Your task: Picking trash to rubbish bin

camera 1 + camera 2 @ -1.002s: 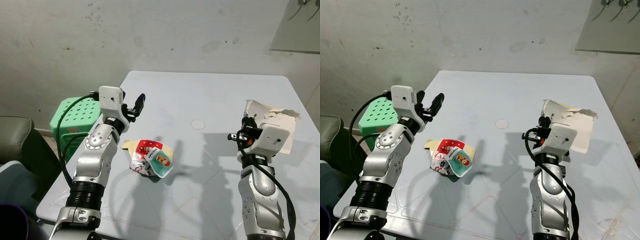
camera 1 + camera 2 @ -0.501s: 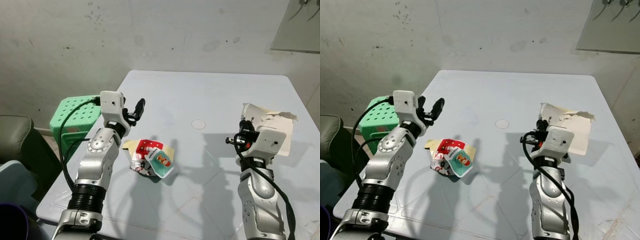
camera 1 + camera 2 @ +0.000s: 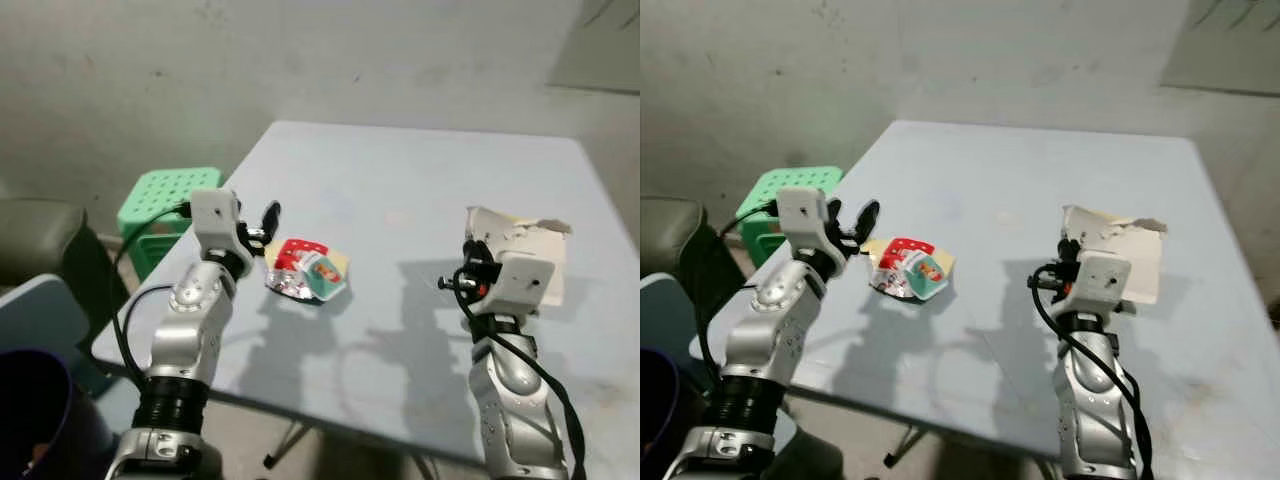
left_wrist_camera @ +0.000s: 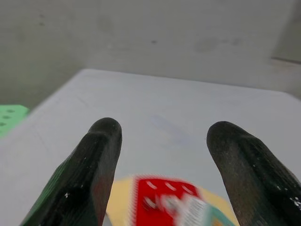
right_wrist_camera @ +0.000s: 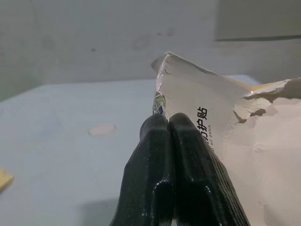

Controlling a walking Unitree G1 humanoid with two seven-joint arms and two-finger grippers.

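Observation:
A crumpled red and white snack wrapper (image 3: 305,270) lies on the pale blue table (image 3: 400,180) near its left edge. My left gripper (image 3: 268,218) hovers just left of it, open. The left wrist view has the wrapper (image 4: 174,202) low between the two spread fingers (image 4: 99,155). My right gripper (image 5: 167,117) is raised over the right side of the table, shut on the edge of a torn white and beige paper packet (image 3: 520,240). Printed characters show on the packet (image 5: 225,136).
A green perforated stool (image 3: 165,190) stands left of the table. A dark purple bin (image 3: 30,420) is at the lower left, beside a dark seat (image 3: 40,230). The table's near edge (image 3: 330,415) runs below both arms. A round mark (image 5: 101,129) is on the tabletop.
The whole picture has shifted: the camera pulled back, bringing the table's near edge and the bin into view. My left gripper sits closer to the wrapper. The right gripper keeps its hold.

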